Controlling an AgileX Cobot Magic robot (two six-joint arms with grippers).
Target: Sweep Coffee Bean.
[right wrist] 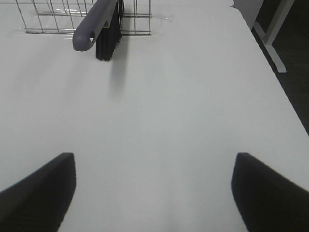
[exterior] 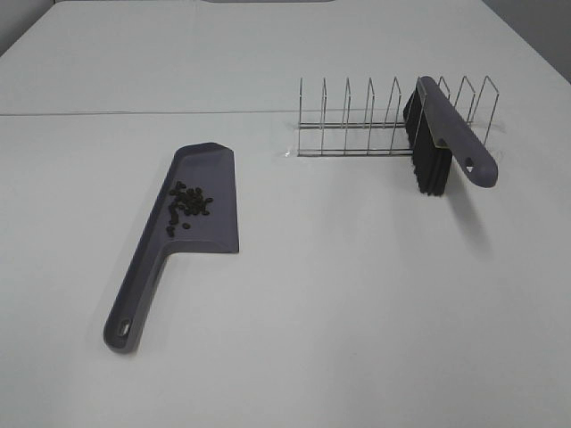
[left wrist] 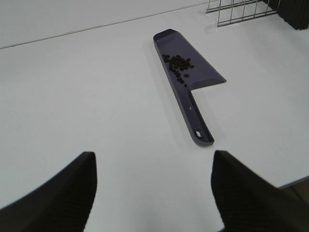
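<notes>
A grey-purple dustpan (exterior: 192,223) lies flat on the white table, left of the middle, handle toward the front. The coffee beans (exterior: 187,203) sit in a small dark cluster inside its pan; they also show in the left wrist view (left wrist: 177,64), on the dustpan (left wrist: 193,92). A brush (exterior: 442,134) with a grey handle and black bristles leans in the wire rack (exterior: 375,120) at the back right; it also shows in the right wrist view (right wrist: 104,24). My left gripper (left wrist: 152,191) is open and empty, well short of the dustpan's handle. My right gripper (right wrist: 154,191) is open and empty, short of the brush.
The table's right edge (right wrist: 270,63) drops to dark floor, with a white table leg (right wrist: 273,34) beyond it. A seam (exterior: 134,113) runs across the table behind the dustpan. The table's near edge (left wrist: 294,181) shows by the left gripper.
</notes>
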